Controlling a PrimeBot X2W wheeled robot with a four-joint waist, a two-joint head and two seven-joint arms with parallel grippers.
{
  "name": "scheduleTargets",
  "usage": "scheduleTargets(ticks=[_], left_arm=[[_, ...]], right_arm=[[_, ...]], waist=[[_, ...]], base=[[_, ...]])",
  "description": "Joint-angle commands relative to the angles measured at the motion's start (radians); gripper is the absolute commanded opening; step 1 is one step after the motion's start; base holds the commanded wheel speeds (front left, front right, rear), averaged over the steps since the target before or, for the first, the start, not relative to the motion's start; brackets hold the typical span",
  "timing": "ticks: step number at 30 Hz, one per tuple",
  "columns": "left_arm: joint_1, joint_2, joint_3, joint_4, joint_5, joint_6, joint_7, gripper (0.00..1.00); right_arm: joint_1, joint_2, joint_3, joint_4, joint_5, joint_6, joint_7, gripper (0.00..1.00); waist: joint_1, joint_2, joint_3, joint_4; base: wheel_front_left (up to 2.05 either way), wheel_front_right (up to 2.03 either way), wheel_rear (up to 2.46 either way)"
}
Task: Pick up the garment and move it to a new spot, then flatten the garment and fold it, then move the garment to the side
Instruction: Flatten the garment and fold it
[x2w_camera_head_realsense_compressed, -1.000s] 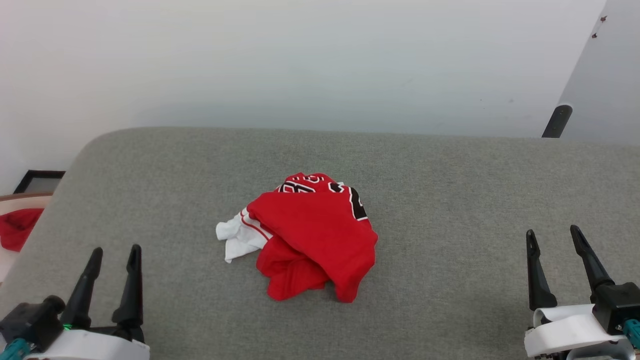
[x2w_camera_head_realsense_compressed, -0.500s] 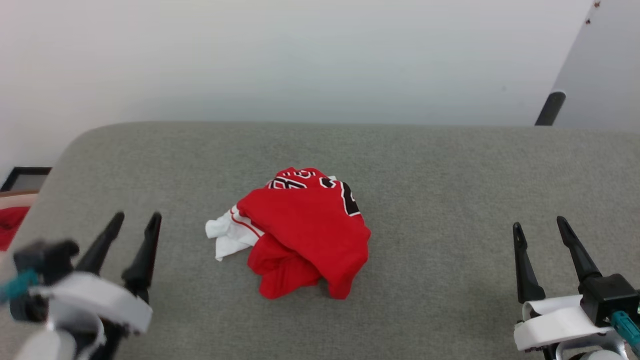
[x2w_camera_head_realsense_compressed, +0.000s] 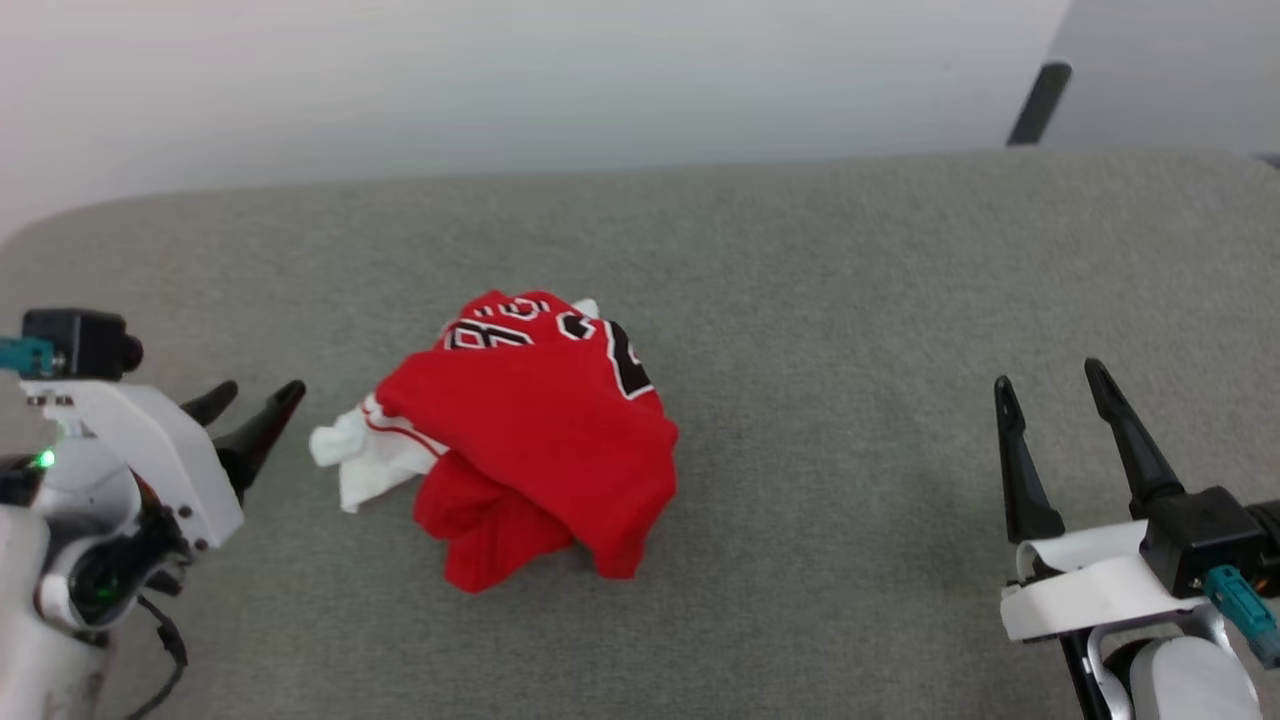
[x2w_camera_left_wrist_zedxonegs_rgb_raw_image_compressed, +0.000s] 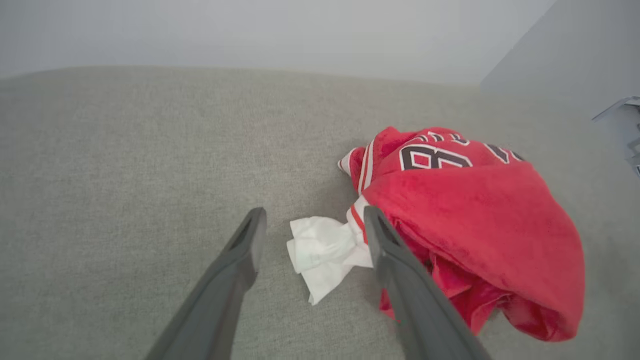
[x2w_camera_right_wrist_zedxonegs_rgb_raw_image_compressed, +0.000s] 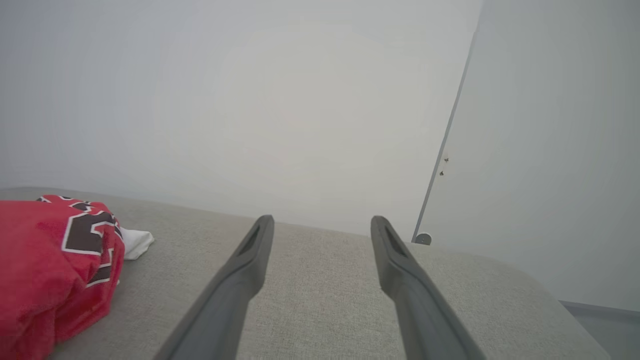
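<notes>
Left pincer (x2w_camera_left_wrist_zedxonegs_rgb_raw_image_compressed: 314, 212) agape; wrist view frames garment (x2w_camera_left_wrist_zedxonegs_rgb_raw_image_compressed: 475, 220) sleeve.

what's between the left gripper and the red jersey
The white sleeve. In the head view, only a short bare strip of grey surface separates the left gripper from the white sleeve of the garment.

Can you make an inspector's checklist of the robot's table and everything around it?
Surface: grey fabric table, smooth.
Job's things: garment crumpled in a heap, white sleeve sticking out; not flattened or folded yet.
Clutter: nothing seen.
Grippers: left gripper open, aimed at the white sleeve, gripping nothing; right gripper open, off to the garment's right.
Cables: thin black cable dangling under the left wrist.
Surroundings: pale wall; dark post beyond the table.
</notes>
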Motion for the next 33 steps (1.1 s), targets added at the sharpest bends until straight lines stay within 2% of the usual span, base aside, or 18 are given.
scheduleTargets(ticks=[1, 10, 20, 29, 30, 31, 33], left_arm=[[-0.021, 0.004, -0.003, 0.016, -0.012, 0.007, 0.024, 1.0], [-0.108, 0.006, -0.066, 0.125, -0.021, 0.025, 0.192, 1.0], [-0.196, -0.03, -0.144, 0.263, 0.004, 0.011, 0.253, 1.0], [-0.231, -0.071, -0.205, 0.455, 0.028, 0.012, 0.282, 1.0], [-0.236, -0.077, -0.21, 0.469, 0.025, 0.01, 0.281, 0.28], [-0.24, -0.08, -0.217, 0.474, 0.025, 0.008, 0.273, 0.0], [-0.25, -0.085, -0.226, 0.478, 0.015, 0.003, 0.263, 0.0]], right_arm=[[-0.018, 0.001, 0.003, -0.005, 0.008, 0.0, -0.001, 1.0], [-0.057, 0.004, 0.01, -0.011, 0.011, 0.0, -0.001, 1.0], [-0.093, 0.006, 0.02, -0.015, 0.0, 0.0, -0.001, 1.0], [-0.112, 0.007, 0.03, -0.011, 0.005, 0.0, -0.001, 1.0], [-0.114, 0.007, 0.03, -0.011, 0.004, 0.0, -0.001, 1.0], [-0.115, 0.007, 0.029, -0.01, 0.003, 0.0, -0.001, 1.0], [-0.115, 0.008, 0.025, -0.008, 0.003, 0.0, -0.001, 1.0]], waist=[[0.0, 0.0, 0.058, -0.051], [0.0, 0.0, 0.133, -0.084], [0.0, 0.0, 0.186, -0.085], [0.0, 0.0, 0.213, -0.088], [0.0, 0.0, 0.213, -0.087], [0.0, 0.0, 0.213, -0.085], [0.0, 0.0, 0.209, -0.079]], base=[[0.0, 0.0, 0.0], [0.0, 0.0, 0.0], [0.0, 0.0, 0.0], [0.0, 0.0, 0.0], [0.0, 0.0, 0.0], [0.0, 0.0, 0.0], [0.0, 0.0, 0.0]])
